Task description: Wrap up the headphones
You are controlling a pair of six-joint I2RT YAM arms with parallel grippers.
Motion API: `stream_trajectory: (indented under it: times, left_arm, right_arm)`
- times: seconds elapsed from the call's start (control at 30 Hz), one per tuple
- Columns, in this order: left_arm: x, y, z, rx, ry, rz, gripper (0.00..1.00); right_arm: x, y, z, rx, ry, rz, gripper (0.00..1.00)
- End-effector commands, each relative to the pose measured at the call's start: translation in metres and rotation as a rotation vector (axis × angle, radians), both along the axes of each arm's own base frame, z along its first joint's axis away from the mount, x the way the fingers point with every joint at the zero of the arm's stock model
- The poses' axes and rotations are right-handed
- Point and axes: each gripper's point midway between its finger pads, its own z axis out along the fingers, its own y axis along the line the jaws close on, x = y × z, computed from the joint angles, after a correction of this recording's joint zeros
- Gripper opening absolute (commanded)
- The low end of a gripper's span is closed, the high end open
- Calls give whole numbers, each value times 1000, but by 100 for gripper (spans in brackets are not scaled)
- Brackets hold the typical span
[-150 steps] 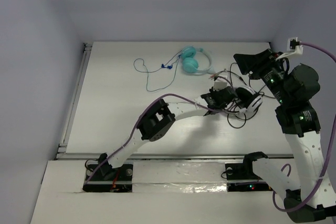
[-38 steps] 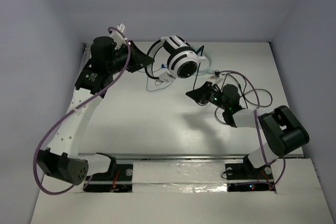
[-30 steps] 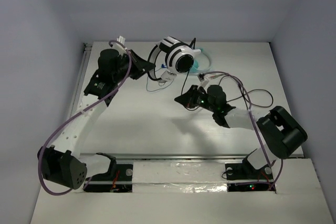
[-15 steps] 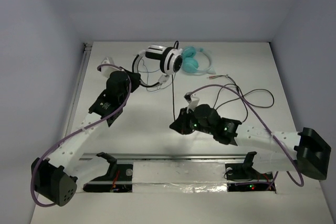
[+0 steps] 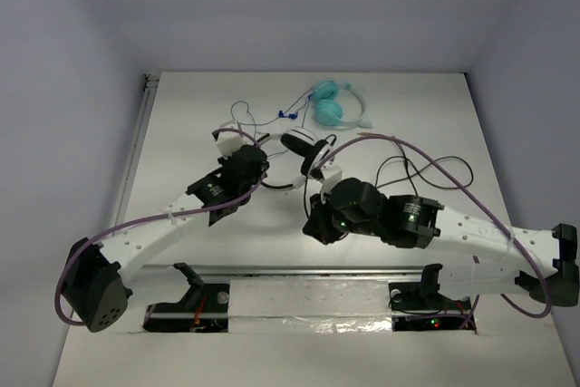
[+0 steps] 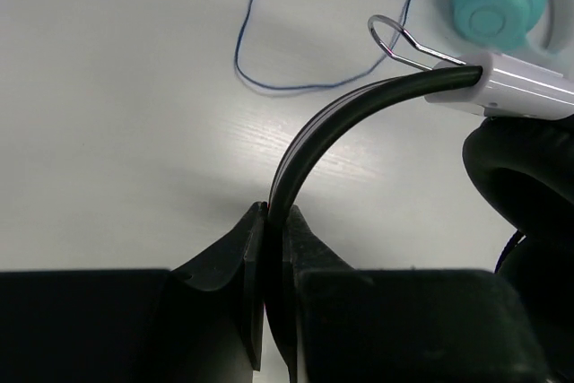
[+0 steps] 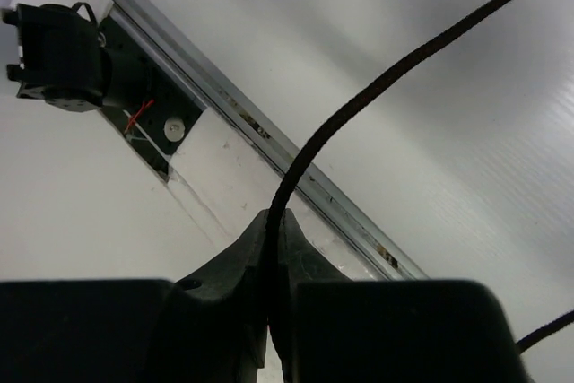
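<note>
You find the headphones (image 5: 302, 144) near the middle of the table (image 5: 181, 133), and the small headphones (image 5: 332, 106) behind them. Your left pincer (image 6: 272, 213) sits just left of them, clamped on the headband (image 6: 341, 123). Your right pincer (image 7: 272, 221) is in front, clamped on the cable (image 7: 395, 73), whose loops lie to the right.

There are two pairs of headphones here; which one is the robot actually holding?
The black-and-white headphones: the left gripper clamps their headband, the right gripper their cable. The teal headphones lie apart, farther back.
</note>
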Motion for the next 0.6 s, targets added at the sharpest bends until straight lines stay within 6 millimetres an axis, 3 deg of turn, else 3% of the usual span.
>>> stream_trajectory:
  times: [0.0,0.1,0.13,0.3,0.4,0.57]
  left_arm:
    - [-7,-20,8,46,-25,-78,0]
    - [-20,-41,3,87,14,-203,0]
    - [-28,-56,3,100,30,-310,0]
    - [-46,-57,6,198,71,-421,0]
    - [-63,-68,6,215,80,-553,0]
    - [-87,-79,18,135,49,-707,0]
  right_arm:
    - [-1,-16,24,-78,-64,50,2]
    - [12,-18,34,-141,-111,21,2]
    - [16,-20,33,-170,-128,18,2]
    - [36,-38,62,-213,-221,-81,2]
    - [47,-44,77,-210,-269,-125,2]
    - [79,-53,83,-228,-366,-242,5]
